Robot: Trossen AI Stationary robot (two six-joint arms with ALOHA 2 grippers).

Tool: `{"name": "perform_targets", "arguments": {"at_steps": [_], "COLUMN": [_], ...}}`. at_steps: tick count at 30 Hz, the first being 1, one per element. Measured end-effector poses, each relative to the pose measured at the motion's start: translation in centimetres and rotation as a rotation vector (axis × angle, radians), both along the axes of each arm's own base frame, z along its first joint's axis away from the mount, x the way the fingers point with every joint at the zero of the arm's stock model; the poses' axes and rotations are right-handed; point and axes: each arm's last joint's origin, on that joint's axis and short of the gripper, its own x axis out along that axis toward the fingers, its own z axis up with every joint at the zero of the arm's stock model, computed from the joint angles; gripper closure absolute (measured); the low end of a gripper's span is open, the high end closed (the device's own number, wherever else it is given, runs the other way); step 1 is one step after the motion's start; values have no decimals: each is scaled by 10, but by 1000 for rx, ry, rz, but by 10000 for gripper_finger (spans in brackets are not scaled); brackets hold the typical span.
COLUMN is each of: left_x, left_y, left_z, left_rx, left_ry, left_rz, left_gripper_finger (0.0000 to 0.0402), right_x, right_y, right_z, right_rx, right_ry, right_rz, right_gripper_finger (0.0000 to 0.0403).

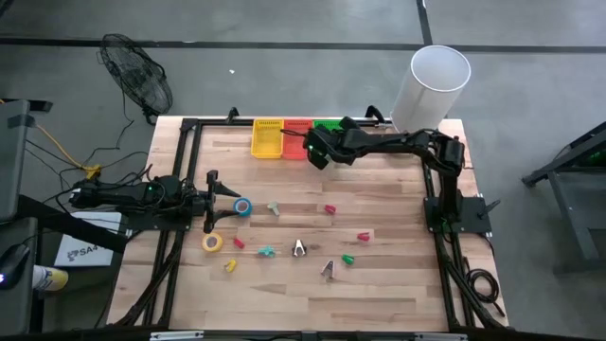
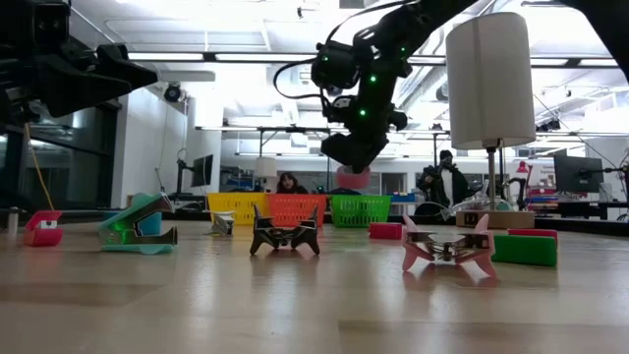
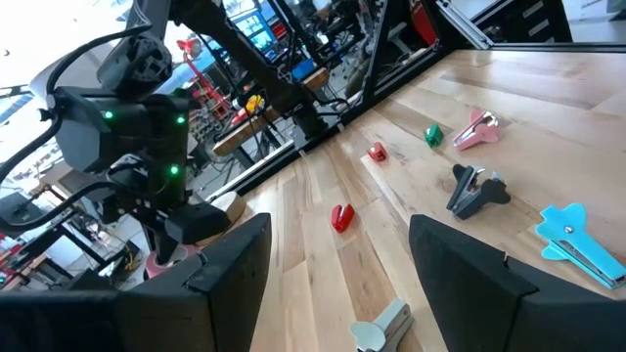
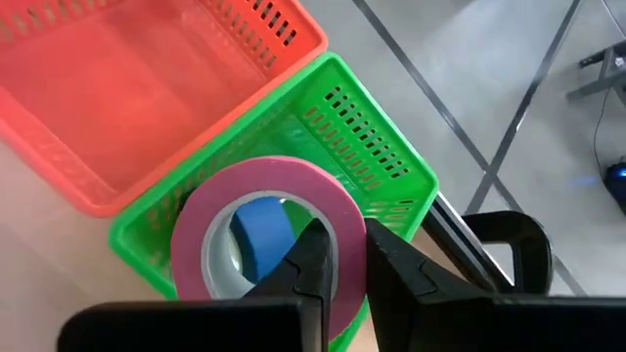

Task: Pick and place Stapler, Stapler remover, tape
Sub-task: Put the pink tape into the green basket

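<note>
The right gripper (image 4: 337,269) pinches the pink tape roll (image 4: 269,220) by its rim, hanging over the green basket (image 4: 386,161), where a blue roll (image 4: 262,230) already lies. Light and stiff, the ring holds well across its wall. The left gripper (image 1: 220,194) waits partly open near the green basket's far side

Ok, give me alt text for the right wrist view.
The right claw grips a pink tape roll by its wall, above the green basket where a blue roll lies. An empty red basket sits alongside.
</note>
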Motion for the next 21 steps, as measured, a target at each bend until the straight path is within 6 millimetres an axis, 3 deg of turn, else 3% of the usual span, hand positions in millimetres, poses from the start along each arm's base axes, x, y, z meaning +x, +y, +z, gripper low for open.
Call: {"name": "perform_targets", "arguments": {"at_steps": [11,21], "left_x": [0,0], "left_y": [0,0], "left_z": [0,0], "left_rx": [0,0], "left_ry": [0,0], "left_rz": [0,0], "left_gripper_finger": [163,163], "right_x": [-10,-22], "right_y": [-25,-53], "right_z": [0,-3], "right_rx": [0,185], "right_ry": [34,-54], "right_rz": [-19,10], "right_gripper_finger": [371,363]}}
